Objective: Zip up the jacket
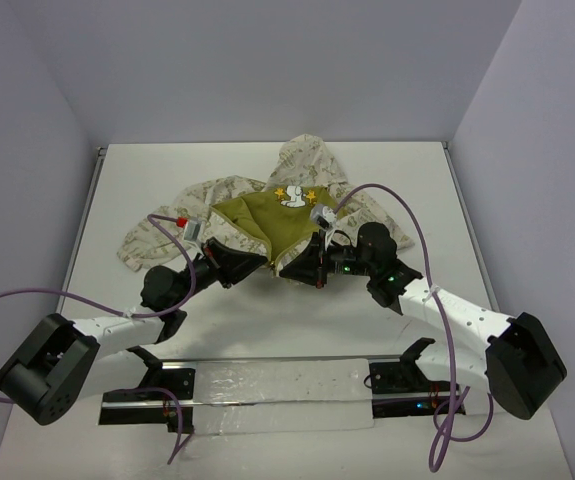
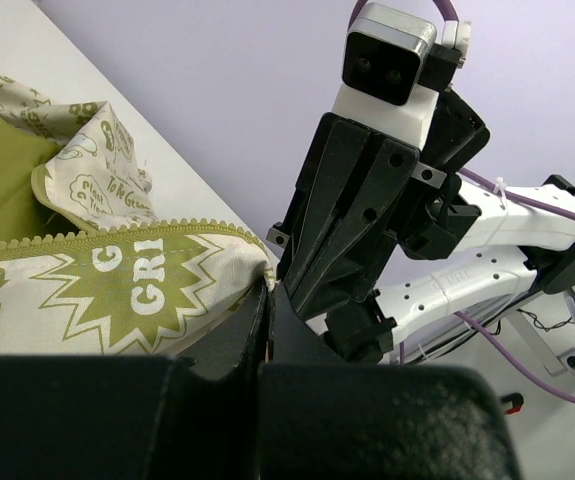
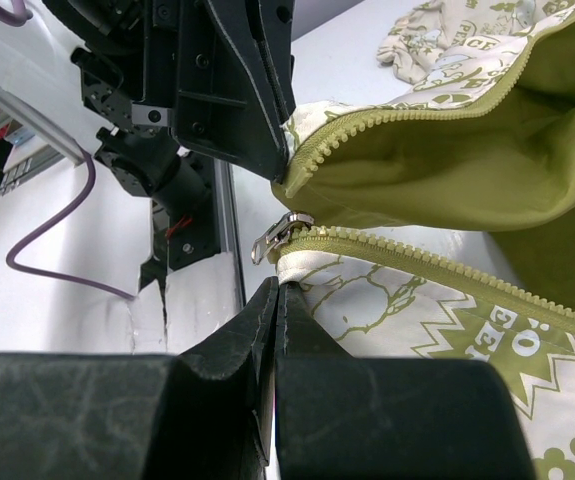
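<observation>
The jacket (image 1: 267,215) lies on its back on the table (image 1: 417,180), fronts spread open, its bottom hem towards the arm bases and its hood away from them. We judge the task barely begun. The zipper slider (image 3: 280,232) sits at the very bottom of its row of teeth (image 3: 417,262), at the near hem, and nothing is joined. Just below the slider, the right gripper (image 3: 275,300) has its jaws pressed together, apparently pinching that front's hem. Right beside the slider, on the other front, the left gripper (image 2: 268,300) is likewise clamped tight on the bottom corner of the fabric. That corner carries the second row of teeth (image 3: 397,118), which ends close above the slider but apart from it. So the two bottom ends are gathered near each other, but the free end is not yet seated in the slider. We think that is the next thing needed, and then the whole pull up the front. Beyond the slider the fronts splay wider, baring the olive lining (image 1: 257,225) with its white patch (image 1: 292,198). Farthest from the slider lies the hood (image 1: 312,160).
</observation>
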